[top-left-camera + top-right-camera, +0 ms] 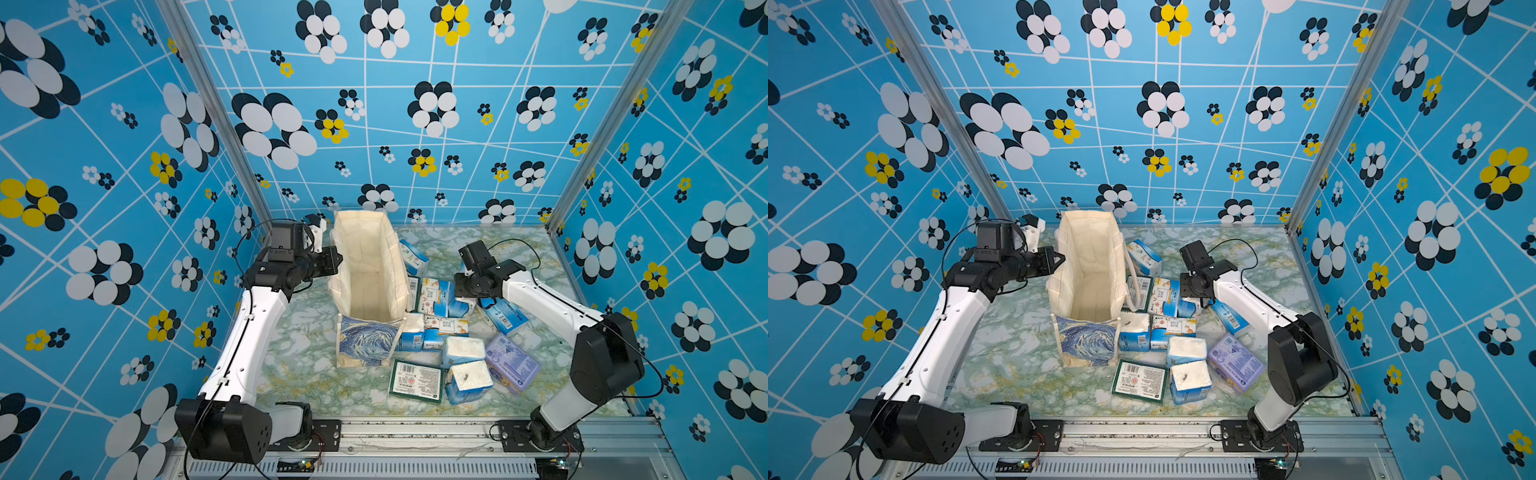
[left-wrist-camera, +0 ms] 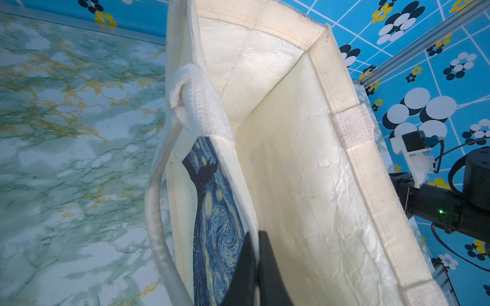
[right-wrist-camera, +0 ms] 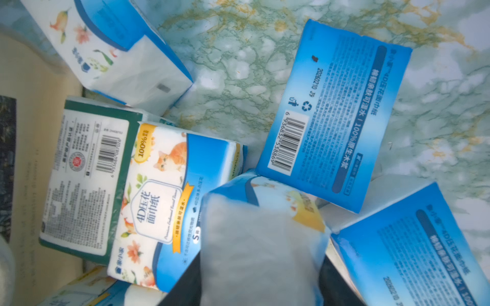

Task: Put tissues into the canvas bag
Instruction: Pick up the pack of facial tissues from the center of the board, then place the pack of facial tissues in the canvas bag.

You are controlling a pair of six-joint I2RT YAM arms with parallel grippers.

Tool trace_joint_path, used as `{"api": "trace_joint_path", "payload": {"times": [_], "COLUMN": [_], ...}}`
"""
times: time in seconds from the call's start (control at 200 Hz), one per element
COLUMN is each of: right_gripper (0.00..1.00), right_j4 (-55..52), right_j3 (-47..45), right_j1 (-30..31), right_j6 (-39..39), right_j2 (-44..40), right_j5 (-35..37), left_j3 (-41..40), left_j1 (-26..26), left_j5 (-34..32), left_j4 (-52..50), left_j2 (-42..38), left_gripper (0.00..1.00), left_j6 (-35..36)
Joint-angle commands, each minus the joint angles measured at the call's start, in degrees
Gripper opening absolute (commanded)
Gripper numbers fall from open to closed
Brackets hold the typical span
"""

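The cream canvas bag (image 1: 365,340) (image 1: 1088,343) stands upright and open-mouthed left of centre, its inside (image 2: 291,185) bare. My left gripper (image 1: 336,262) (image 1: 1059,259) (image 2: 256,265) is shut on its left wall, one finger on the painted outside and one inside. Several tissues packs lie heaped right of the bag. My right gripper (image 1: 463,301) (image 1: 1192,299) (image 3: 259,278) reaches down into the heap. Its fingers are closing around a blue-and-white pack (image 3: 257,238), white end toward the wrist camera.
Near that pack lie a blue barcode pack (image 3: 334,116) (image 1: 505,316), a cat-print pack (image 3: 164,201) and a green-labelled one (image 3: 79,185). Toward the front are a lavender pack (image 1: 511,361) and another green-labelled one (image 1: 415,380). A metal rail (image 1: 415,432) edges the marble table; a bag handle (image 2: 156,212) hangs outside.
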Motion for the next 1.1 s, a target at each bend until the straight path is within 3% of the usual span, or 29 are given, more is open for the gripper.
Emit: {"api": "trace_joint_path", "payload": {"times": [0.0,0.145,0.375,0.675,0.865,1.094], "right_gripper": [0.4,0.33,0.32,0.31,0.31,0.31], "right_j4": [-2.57,-2.9,-1.0,12.2,17.68,13.87], "right_j3": [1.76,2.97,7.13,14.04,23.4,36.42], "right_j1": [0.35,0.41,1.03,6.68,12.68,16.05], "right_j6": [0.07,-1.28,-4.55,-9.19,-8.99,-8.63], "right_j2": [-0.21,-4.47,-13.52,-20.93,-13.32,2.6], "right_j5": [1.33,1.99,1.84,-7.1,-12.57,-10.32], "left_j3": [1.27,0.78,-0.78,-1.47,-1.53,-1.36], "left_j1": [-0.65,-0.74,-0.92,-0.91,-1.22,-1.88], "left_j5": [4.31,6.5,9.16,8.95,8.13,6.04], "left_j4": [3.55,3.29,4.46,6.52,6.89,5.12], "left_j2": [0.3,-0.11,-1.0,-0.84,-1.07,-1.93], "left_gripper": [0.0,0.0,0.0,0.0,0.0,0.0], "left_j6": [2.34,4.48,6.26,5.06,4.27,5.33]}}
